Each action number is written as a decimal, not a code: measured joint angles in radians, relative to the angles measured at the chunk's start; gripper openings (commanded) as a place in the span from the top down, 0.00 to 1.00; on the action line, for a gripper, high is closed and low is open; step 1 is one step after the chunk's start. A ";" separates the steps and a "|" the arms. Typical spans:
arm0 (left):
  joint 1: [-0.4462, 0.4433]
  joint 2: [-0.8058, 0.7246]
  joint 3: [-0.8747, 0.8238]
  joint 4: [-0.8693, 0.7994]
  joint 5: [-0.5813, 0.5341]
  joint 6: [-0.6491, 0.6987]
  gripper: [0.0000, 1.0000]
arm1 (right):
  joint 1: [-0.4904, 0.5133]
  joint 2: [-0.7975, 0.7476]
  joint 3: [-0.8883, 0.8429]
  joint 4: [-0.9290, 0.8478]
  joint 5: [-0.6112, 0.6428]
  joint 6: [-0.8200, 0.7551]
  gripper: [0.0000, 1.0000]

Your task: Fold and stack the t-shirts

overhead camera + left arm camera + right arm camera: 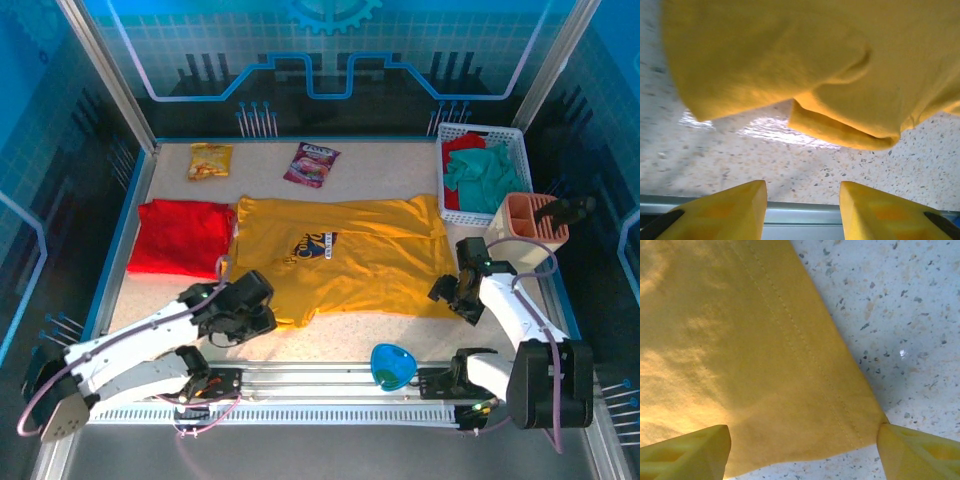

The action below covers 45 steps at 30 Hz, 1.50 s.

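The mustard-yellow t-shirt (pixel 350 255) lies spread mid-way across the surface (pixel 400 165), with the red t-shirt (pixel 180 235) by the left edge. The left gripper (pixel 802 192), parted and empty, faces the yellow shirt's near-left edge. The right gripper (pixel 805 442) stands wide, straddling its near-right corner.

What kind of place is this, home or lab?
Probably a robot lab cell: blue printed walls enclose a speckled table, with a yellow t-shirt, red t-shirt and basket laid out as props.

Shirts laid out on the counter (pixel 400 325)
Printed t-shirt (pixel 350 260) lies spread; plain t-shirt (pixel 180 235) touches its left side, basket (pixel 482 132) behind its right corner.
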 measured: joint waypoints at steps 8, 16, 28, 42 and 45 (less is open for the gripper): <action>-0.061 0.229 -0.025 0.191 -0.053 -0.084 0.57 | -0.013 0.038 -0.037 0.061 -0.019 0.012 0.36; -0.061 0.326 -0.011 0.224 -0.116 -0.090 0.61 | -0.019 0.068 -0.040 0.085 -0.019 0.013 0.52; -0.063 0.350 0.077 0.189 -0.210 -0.033 1.00 | -0.026 0.072 -0.025 0.120 -0.046 -0.036 0.99; -0.016 0.459 0.527 -0.074 -0.207 0.243 1.00 | -0.026 0.179 0.172 0.092 -0.080 -0.100 0.93; 0.023 0.519 0.598 -0.119 -0.200 0.339 1.00 | -0.026 0.212 0.207 0.093 -0.091 -0.103 0.93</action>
